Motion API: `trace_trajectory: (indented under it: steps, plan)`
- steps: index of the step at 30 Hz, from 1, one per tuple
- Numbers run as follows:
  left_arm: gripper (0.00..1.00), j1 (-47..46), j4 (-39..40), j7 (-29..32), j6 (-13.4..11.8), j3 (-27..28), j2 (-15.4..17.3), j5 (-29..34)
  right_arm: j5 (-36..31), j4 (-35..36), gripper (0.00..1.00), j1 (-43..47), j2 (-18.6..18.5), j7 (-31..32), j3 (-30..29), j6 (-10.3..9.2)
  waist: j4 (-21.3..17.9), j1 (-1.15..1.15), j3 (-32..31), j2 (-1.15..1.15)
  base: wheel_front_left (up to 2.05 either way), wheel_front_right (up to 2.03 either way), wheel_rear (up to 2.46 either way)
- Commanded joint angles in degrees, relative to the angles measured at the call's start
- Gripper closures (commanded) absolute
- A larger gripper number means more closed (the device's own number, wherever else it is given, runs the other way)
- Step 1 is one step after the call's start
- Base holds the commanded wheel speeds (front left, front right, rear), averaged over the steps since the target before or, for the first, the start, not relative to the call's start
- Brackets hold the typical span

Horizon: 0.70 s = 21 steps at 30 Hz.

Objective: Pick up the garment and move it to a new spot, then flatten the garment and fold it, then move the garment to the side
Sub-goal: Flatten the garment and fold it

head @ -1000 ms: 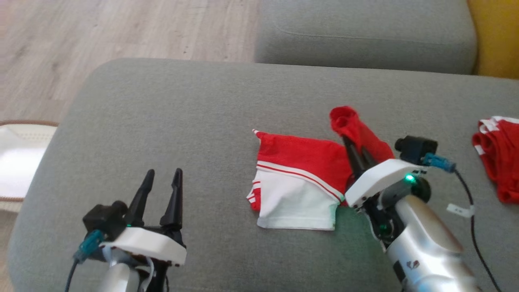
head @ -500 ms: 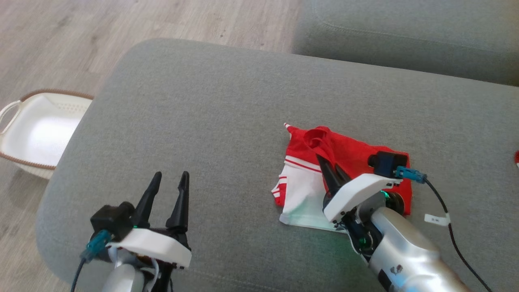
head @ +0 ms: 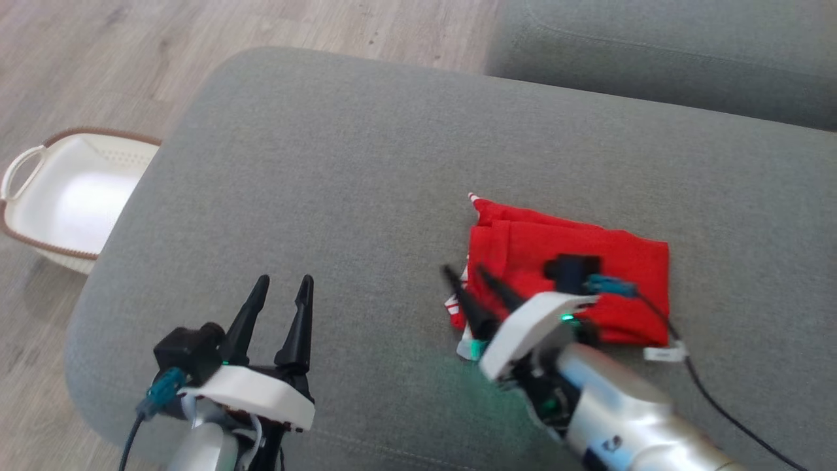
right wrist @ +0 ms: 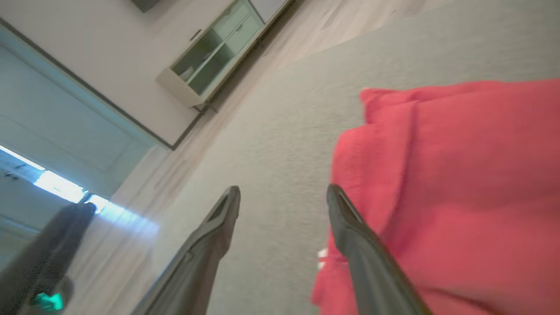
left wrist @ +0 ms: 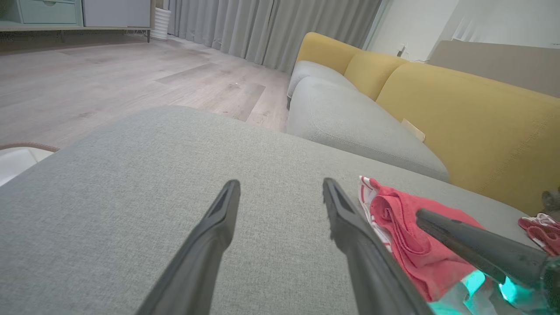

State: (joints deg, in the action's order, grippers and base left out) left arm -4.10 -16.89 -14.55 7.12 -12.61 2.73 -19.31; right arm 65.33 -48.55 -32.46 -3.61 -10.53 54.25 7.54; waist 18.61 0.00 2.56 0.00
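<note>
The red and white garment [head: 575, 255] lies folded on the grey sofa seat [head: 366, 170], red side up, with a sliver of white at its near left corner. My right gripper [head: 465, 273] is open at the garment's left edge, holding nothing; one finger is over the red cloth [right wrist: 459, 183], the other over bare cushion. My left gripper [head: 282, 282] is open and empty over the seat, well left of the garment [left wrist: 411, 236].
A white basket [head: 65, 190] with a brown rim stands on the wood floor left of the seat. A second grey cushion [head: 654, 52] lies beyond. Yellow backrests [left wrist: 472, 113] line the sofa. Another red garment [left wrist: 542, 227] lies farther right.
The right gripper carried the raised red flap leftward over the white part, let it go and opened. The garment now lies folded, red on top. The head camera shifted too.
</note>
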Motion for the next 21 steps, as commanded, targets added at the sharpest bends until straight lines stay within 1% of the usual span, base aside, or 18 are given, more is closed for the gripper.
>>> trace_trajectory:
  steps: [1,4,7,10,12,14,16,18,21]
  plan:
    - [0.0,-3.08,1.59,-0.45,0.26,1.82,0.15,0.02,1.21,2.81,0.0,-1.74,0.73,-0.09,1.71,-0.05,-0.58,0.0,-0.38,0.0,0.0,0.0,0.0]
    - [0.0,-2.77,1.53,-0.45,0.22,2.45,0.15,0.21,4.39,5.72,0.0,-2.62,0.73,-0.57,5.18,-0.05,-2.29,0.0,-1.11,0.0,0.0,0.0,0.0]
    - [0.0,-2.49,2.06,-0.45,0.22,3.29,0.15,0.46,5.53,5.01,0.0,-4.53,0.73,-2.22,6.42,-0.05,-4.9,0.0,-1.92,0.0,0.0,0.0,0.0]
    - [0.0,-2.44,3.94,-0.45,0.0,4.39,0.15,0.1,3.3,2.03,0.0,-7.0,0.73,-3.87,5.96,-0.05,-7.93,0.0,-2.26,0.0,0.0,0.0,0.0]
    - [0.0,-2.43,5.56,-0.45,-0.32,5.05,0.15,-0.21,-1.06,-0.96,0.0,-8.86,0.73,-4.35,4.73,-0.05,-10.02,0.0,-2.54,0.0,0.0,0.0,0.0]
    - [0.0,-2.43,7.28,-0.45,-0.87,5.79,0.15,-0.59,-6.56,-2.87,0.0,-10.1,0.73,-4.42,-0.57,-0.05,-12.1,0.0,-2.53,0.0,0.0,0.0,0.0]
    - [0.0,-2.48,8.77,-0.45,-1.53,6.49,0.15,-1.17,-14.34,-3.77,0.0,-10.35,0.34,-4.44,-6.95,-0.05,-13.84,0.0,-2.6,0.0,0.0,0.0,0.0]
    - [0.0,-2.45,9.99,-0.45,-2.23,7.15,0.15,-1.71,-22.13,-2.25,0.0,-8.73,-1.0,-4.45,-13.96,-0.05,-15.27,0.0,-2.73,0.0,0.0,0.0,0.0]
    - [0.0,-2.29,11.06,-0.45,-3.07,7.67,0.15,-1.84,-34.06,2.91,0.0,-3.98,-2.99,-4.45,-24.6,-0.05,-16.9,0.0,-2.76,0.0,0.0,0.0,0.0]
